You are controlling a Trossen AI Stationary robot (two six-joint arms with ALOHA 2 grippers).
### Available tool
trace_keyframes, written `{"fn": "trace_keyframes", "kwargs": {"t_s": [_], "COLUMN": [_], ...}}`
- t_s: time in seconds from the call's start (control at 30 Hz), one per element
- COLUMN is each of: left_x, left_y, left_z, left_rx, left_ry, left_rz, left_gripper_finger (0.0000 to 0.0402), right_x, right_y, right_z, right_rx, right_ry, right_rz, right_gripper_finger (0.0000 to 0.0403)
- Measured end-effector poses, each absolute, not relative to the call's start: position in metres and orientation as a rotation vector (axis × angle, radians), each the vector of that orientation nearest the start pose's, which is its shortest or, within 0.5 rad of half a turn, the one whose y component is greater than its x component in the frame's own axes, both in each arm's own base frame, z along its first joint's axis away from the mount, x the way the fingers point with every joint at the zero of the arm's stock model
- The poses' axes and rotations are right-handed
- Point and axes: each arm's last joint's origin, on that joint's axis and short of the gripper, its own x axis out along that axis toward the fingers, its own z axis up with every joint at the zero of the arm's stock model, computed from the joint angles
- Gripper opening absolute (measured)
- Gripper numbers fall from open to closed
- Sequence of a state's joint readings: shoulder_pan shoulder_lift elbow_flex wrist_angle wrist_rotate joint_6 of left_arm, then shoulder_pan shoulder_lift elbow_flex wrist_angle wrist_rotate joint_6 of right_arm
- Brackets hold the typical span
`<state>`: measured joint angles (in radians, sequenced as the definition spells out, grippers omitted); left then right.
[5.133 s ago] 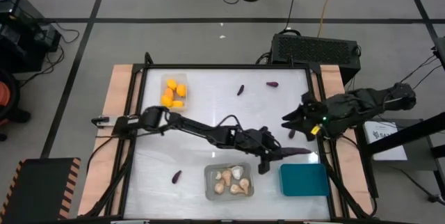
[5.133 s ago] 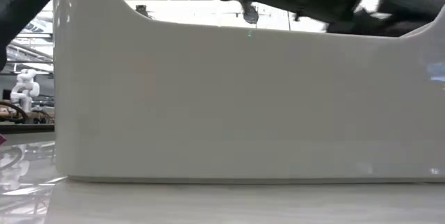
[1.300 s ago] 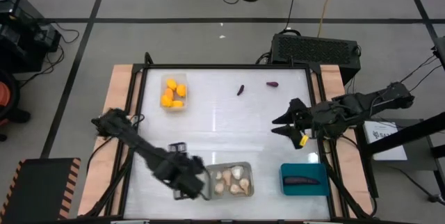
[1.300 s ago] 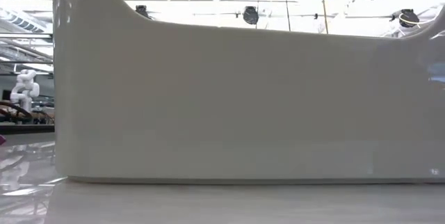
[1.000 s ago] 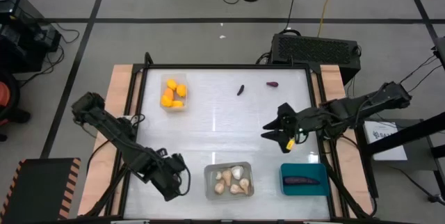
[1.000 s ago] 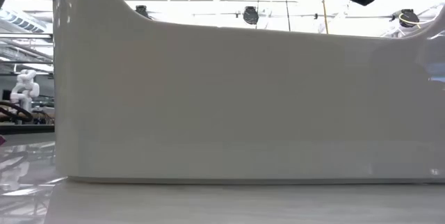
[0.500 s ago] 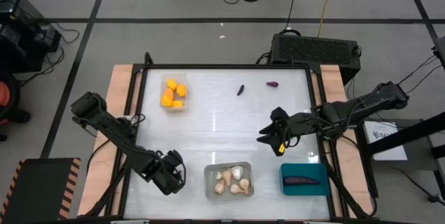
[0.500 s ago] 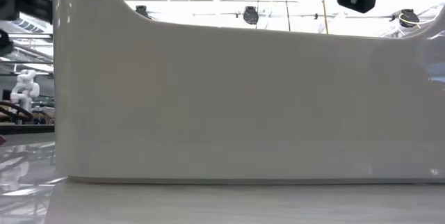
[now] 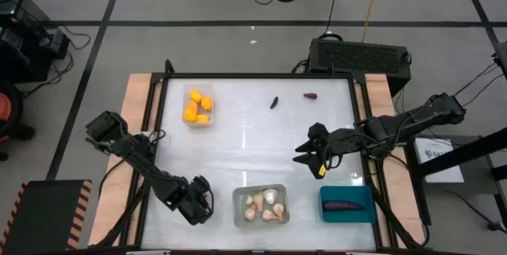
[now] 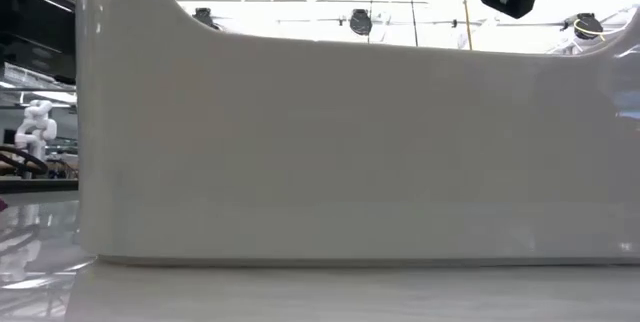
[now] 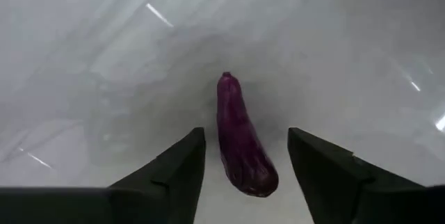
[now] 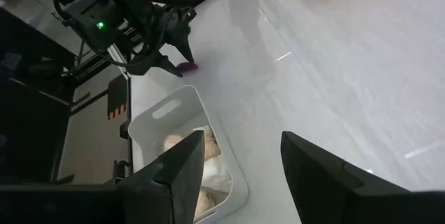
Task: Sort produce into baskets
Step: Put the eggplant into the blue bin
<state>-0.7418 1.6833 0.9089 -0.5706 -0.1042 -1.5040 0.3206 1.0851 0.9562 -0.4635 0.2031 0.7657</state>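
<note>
We take the eggplant point(image 11: 241, 138) as the thing in hand; in the left wrist view it lies on the white table point(image 9: 238, 148), its long axis running forward between the two fingers, its fat end nearest the camera, touching neither finger; the left gripper point(image 11: 243, 182) stands open around it, nothing held. In the high view the left gripper point(image 9: 198, 202) sits at lower left centre, just left of the grey bin point(image 9: 261, 206) of garlic; the eggplant itself is hidden beneath it there. The right gripper point(image 9: 310, 154) hovers at right centre, open and empty, well apart from this piece; we judge the left arm the nearer, and a straight closing across the short axis the likely need. The teal bin point(image 9: 346, 205), lower right, holds one eggplant; two more point(image 9: 274, 102) lie at upper centre; the clear bin point(image 9: 198, 105) holds orange pieces. Against half a second ago, the left gripper has shifted slightly; the right has barely moved.
</note>
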Motion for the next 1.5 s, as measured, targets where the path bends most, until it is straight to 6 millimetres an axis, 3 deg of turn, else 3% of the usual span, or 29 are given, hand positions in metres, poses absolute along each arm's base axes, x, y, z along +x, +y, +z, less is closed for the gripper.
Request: {"fn": "trace_keyframes", "kwargs": {"t_s": [0.47, 0.7, 0.9, 1.2, 1.4, 1.5], "left_x": [0.219, 0.226, 0.24, 0.298, 0.343, 0.369], "left_y": [-0.195, -0.197, -0.185, -0.163, -0.133, -0.123], "left_z": [0.146, 0.167, 0.198, 0.244, 0.247, 0.243], "left_rx": [-0.724, -0.74, -0.752, -0.708, -0.708, -0.696], "left_ry": [1.275, 1.236, 1.16, 0.693, 0.417, 0.362], "left_rz": [0.451, 0.354, 0.268, 0.097, 0.055, 0.019], "left_gripper_finger": [0.0057, 0.0048, 0.0051, 0.0052, 0.0052, 0.0052], "right_x": [0.217, 0.217, 0.216, 0.213, 0.199, 0.187], "right_y": [0.066, 0.066, 0.067, 0.067, 0.066, 0.062], "right_z": [0.311, 0.31, 0.31, 0.305, 0.3, 0.3], "right_rx": [0.559, 0.559, 0.579, 0.626, 0.678, 0.715], "right_ry": [0.589, 0.594, 0.62, 0.688, 0.836, 0.884], "right_rz": [-0.104, -0.106, -0.069, -0.077, -0.071, -0.112], "right_gripper_finger": [0.0183, 0.0183, 0.0183, 0.0183, 0.0183, 0.0183]}}
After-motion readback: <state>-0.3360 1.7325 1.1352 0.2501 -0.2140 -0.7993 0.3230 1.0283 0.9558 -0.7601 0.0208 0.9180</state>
